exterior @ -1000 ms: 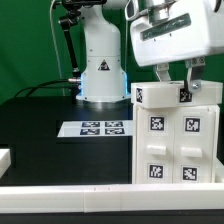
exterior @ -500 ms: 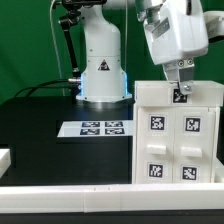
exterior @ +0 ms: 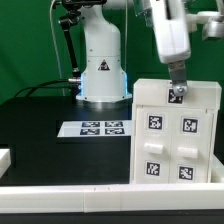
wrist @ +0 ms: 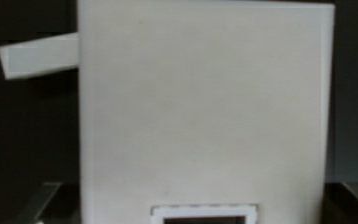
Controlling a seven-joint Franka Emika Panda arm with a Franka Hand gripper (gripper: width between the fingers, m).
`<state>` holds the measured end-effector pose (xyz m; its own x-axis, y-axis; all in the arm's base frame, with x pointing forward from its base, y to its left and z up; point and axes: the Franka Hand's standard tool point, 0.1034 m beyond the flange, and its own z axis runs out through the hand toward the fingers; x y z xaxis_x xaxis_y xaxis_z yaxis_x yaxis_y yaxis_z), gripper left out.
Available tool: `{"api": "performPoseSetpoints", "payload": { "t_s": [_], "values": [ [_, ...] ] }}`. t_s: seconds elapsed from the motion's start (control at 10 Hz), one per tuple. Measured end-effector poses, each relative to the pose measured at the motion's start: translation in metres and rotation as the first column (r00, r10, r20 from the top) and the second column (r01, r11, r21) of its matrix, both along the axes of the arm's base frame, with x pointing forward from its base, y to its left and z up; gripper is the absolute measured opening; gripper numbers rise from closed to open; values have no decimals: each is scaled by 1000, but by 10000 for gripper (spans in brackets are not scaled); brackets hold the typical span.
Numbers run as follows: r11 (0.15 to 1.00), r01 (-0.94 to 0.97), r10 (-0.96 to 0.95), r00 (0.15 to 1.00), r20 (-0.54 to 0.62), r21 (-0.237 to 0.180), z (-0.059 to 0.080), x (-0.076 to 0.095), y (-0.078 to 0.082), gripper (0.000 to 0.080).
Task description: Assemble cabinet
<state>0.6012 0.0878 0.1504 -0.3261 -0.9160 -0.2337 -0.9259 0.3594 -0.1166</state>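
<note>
Standing upright on the black table [exterior: 40,125] at the exterior view's right, the cabinet [exterior: 175,135], a large white plastic box with two door-like front panels and black-and-white square tags, is seen with the arm's two-finger gripper [exterior: 176,90] lowered onto its top edge. The gripper's fingers are at a small tagged piece on that edge, spread well apart rather than pressed together. The marker board [exterior: 100,128], a thin flat white sheet of printed tags, is seen reaching to the cabinet's left edge, toward the exterior view's left, in front of the arm's white base [exterior: 100,65]. A long white border rail [exterior: 70,196] is seen running along the near edge of the table.

In the wrist view, a tall plain white face of the cabinet [wrist: 194,110] is shown filling most of the frame, with a smaller white piece [wrist: 37,58] jutting out beside it and a dark-framed tag [wrist: 204,213] at one end. The fingers themselves are not shown clearly.

The step in hand is judged to be a grasp or seating at the top. It would be done well if the wrist were kept square to the box and any push were eased straight down, so the upright cabinet is not tipped.
</note>
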Motion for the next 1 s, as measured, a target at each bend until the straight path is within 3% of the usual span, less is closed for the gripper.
{"api": "performPoseSetpoints", "payload": {
  "t_s": [0.4, 0.6, 0.8, 1.0],
  "values": [
    [982, 179, -178, 984, -22, 55, 3, 2, 5, 560],
    [985, 160, -159, 987, -21, 71, 2, 0, 9, 750],
    [984, 159, -158, 987, -22, 76, 4, -2, 11, 786],
    [985, 151, -151, 989, -10, 87, 17, -2, 17, 797]
  ]
}}
